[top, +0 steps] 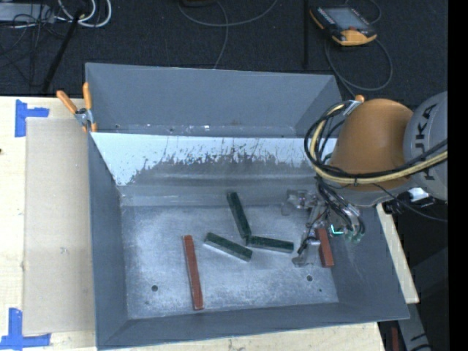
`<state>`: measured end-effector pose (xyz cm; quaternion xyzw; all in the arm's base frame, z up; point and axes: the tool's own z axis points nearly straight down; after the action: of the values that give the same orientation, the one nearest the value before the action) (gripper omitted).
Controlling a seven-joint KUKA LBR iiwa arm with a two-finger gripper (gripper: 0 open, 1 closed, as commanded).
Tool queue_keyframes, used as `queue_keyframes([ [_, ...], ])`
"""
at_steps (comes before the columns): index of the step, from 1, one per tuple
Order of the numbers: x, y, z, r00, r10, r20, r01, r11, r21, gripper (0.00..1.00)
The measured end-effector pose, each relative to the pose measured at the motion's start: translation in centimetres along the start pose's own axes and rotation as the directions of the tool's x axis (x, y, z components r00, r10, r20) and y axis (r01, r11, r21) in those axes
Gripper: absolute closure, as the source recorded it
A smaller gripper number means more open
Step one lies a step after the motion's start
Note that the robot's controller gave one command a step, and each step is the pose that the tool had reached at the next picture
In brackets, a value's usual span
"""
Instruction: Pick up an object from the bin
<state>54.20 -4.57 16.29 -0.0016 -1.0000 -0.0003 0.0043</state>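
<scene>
Down at right end of bin, pincer beside short red bar; grip unclear.

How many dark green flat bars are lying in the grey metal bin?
3 dark green flat bars: one slanted at mid-floor, one below-left of it, one right of that, ending near the gripper. Others could hide under the arm.

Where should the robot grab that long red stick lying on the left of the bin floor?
I'd grab the long red stick around its middle, coming straight down from above and squeezing across its narrow width. It lies flat on the bin floor, clear of the walls, and the nearest dark green bar doesn't touch it, so both long sides are free.
</scene>
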Motion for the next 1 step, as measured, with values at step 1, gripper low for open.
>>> queue_keyframes([
  [1, -6.01, 3.92, 9.74, 1.0, 0.021, 0.006, -0.021, 1.0, -0.002, 0.0],
])
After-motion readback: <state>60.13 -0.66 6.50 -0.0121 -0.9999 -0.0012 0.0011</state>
